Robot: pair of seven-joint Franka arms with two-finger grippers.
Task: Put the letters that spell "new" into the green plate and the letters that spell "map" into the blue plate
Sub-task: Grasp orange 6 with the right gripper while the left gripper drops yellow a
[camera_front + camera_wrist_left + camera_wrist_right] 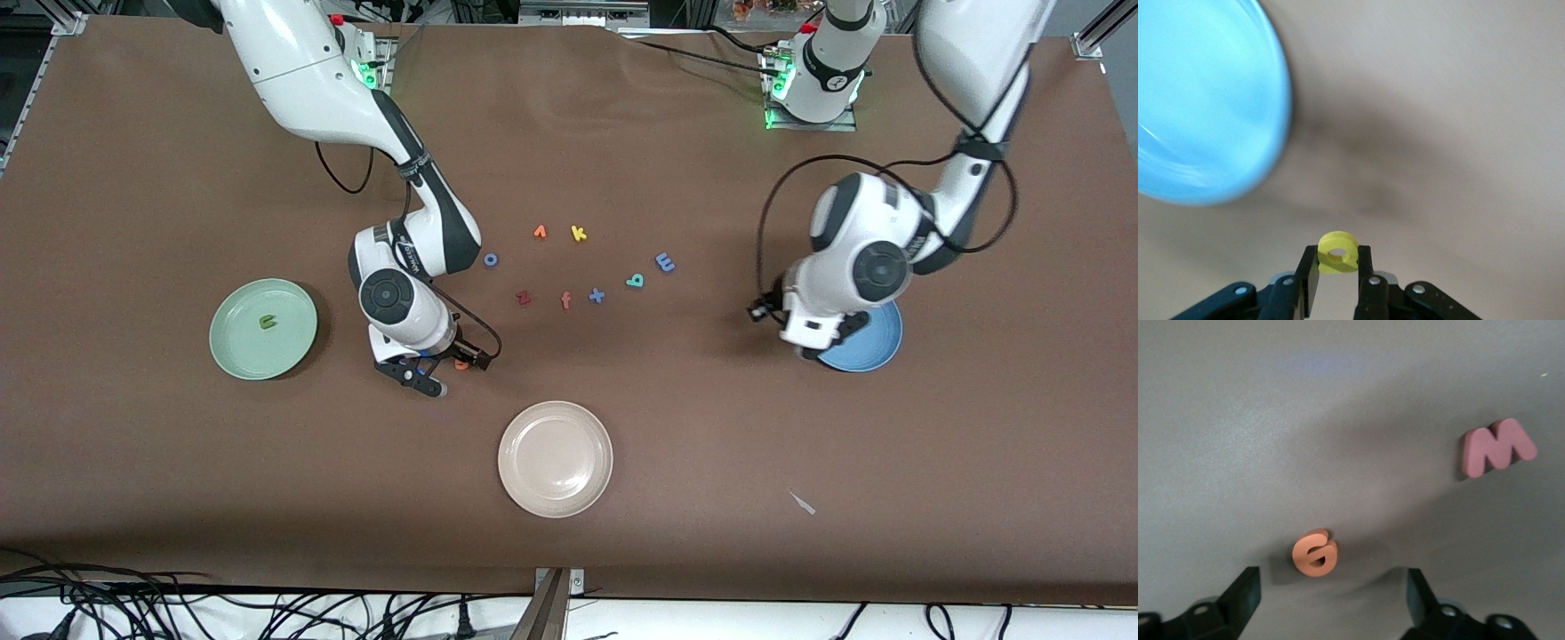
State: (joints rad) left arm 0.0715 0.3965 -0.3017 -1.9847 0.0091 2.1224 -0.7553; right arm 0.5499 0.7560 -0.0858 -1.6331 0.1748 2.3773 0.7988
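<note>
Left wrist view showed your left claw (1337,275) pinching the yellow p (1337,252) between its fingers, up in the air over bare desk (1458,133), with the blue plate (1198,100) just beside it. From the front, that claw (811,348) hung at the rim of the blue plate (876,347), toward the left arm's end of the desk.

Your right claw (1331,600) stood spread wide, low over the desk, with the orange e (1315,552) lying flat just ahead of the gap between its fingers and not touched by either. The pinkish-red w (1498,447) lay a little farther out from that claw, apart from the e. In the front view the right claw (425,375) sat between the green plate (238,347) and the cream-white plate (556,458), and only an edge of the e (460,363) peeked out beside it.

The olive-green n (266,322) lay inside the green plate, near its middle.

Away from both claws, between the two arms, you had the blue m (665,261) and the teal a (636,281) on the desk, side by side. The rest of the loose letters were near them: a yellow k (579,234), an orange one (540,232) beside it, a blue ring-shaped one (491,260), an orange-red f (565,300) and a blue x (597,295).
</note>
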